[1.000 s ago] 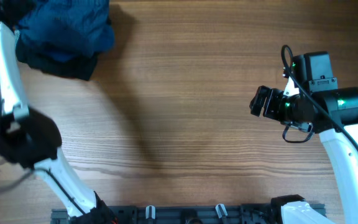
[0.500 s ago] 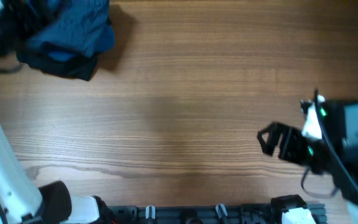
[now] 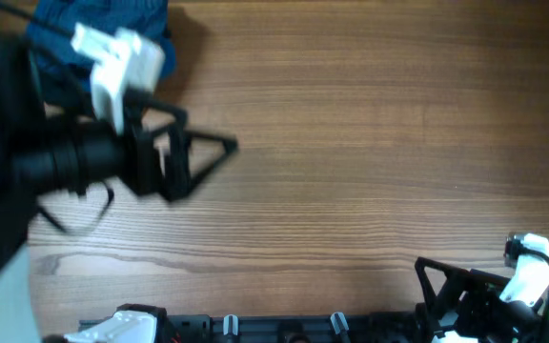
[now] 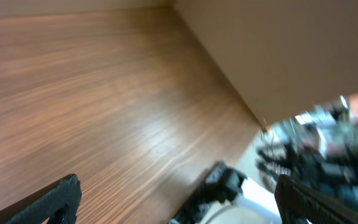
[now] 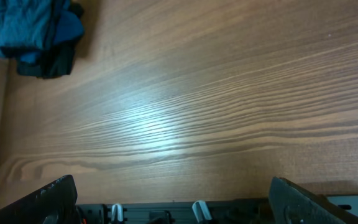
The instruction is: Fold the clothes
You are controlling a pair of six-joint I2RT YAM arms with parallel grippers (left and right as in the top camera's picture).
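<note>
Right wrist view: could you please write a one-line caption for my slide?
Open right gripper above the wooden table; folded blue and black clothes lie at upper left.

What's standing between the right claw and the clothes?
Nothing visible: bare table runs from the right claw to the clothes in the far corner. Overhead, the left arm covers part of them.

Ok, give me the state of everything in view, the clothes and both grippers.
clothes: folded stack, a bit wrinkled, blue piece over a black one
left gripper: open, empty, clear of the clothes
right gripper: open, empty, far from the clothes
</note>
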